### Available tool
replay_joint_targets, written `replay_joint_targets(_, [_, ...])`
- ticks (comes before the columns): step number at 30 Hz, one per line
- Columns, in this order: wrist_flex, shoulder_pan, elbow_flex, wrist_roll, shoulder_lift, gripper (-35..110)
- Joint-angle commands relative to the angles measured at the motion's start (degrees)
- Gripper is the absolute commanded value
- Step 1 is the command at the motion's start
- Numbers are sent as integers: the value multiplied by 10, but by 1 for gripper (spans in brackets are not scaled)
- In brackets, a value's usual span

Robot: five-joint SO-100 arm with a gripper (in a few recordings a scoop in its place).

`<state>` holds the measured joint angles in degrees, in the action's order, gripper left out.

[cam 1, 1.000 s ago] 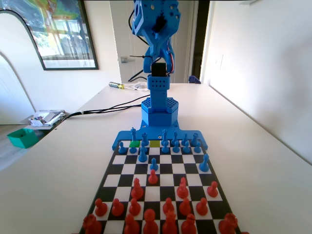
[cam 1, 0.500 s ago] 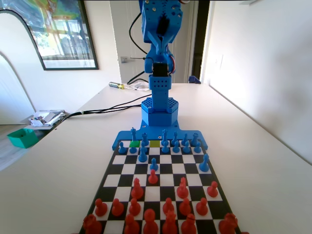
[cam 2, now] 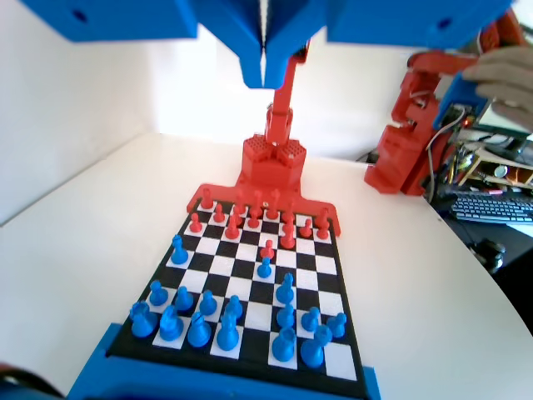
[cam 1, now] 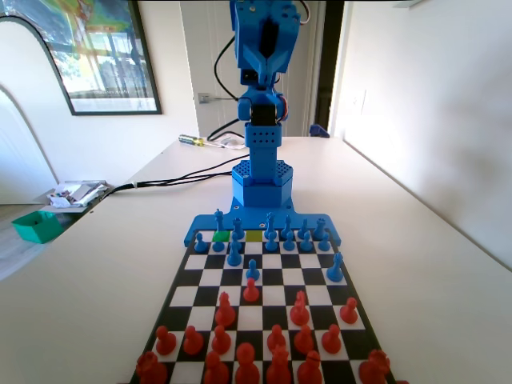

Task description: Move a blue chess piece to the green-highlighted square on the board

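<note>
The chessboard (cam 1: 282, 293) lies on the white table, its blue pieces (cam 1: 272, 238) in the far rows below the blue arm and its red pieces (cam 1: 248, 352) in the near rows. A green square (cam 1: 222, 236) is lit in the far row left of centre, and a yellow-green one (cam 1: 254, 236) sits two squares to its right. One blue pawn (cam 1: 253, 270) stands forward, facing a red pawn (cam 1: 251, 290). My gripper (cam 2: 263, 77) hangs high above the board (cam 2: 218, 279), jaws pressed together and holding nothing. In the fixed view it is raised on the folded arm (cam 1: 264, 48).
A green bin (cam 1: 36, 226) and papers (cam 1: 76, 192) lie off the table's left edge. Black cables (cam 1: 176, 178) and a screwdriver (cam 1: 192, 141) lie behind the arm's base. A keyboard (cam 2: 500, 208) sits on a desk at the right.
The folded arm has lifted and swung slightly right in the fixed view. No piece on the board has moved.
</note>
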<state>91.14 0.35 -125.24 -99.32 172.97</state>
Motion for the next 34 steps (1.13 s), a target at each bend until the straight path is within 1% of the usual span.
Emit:
replay_joint_targets(1, [-12, 7, 1, -5, 21, 2])
replay_joint_targets(34, [-11, 18, 1, -3, 21, 2])
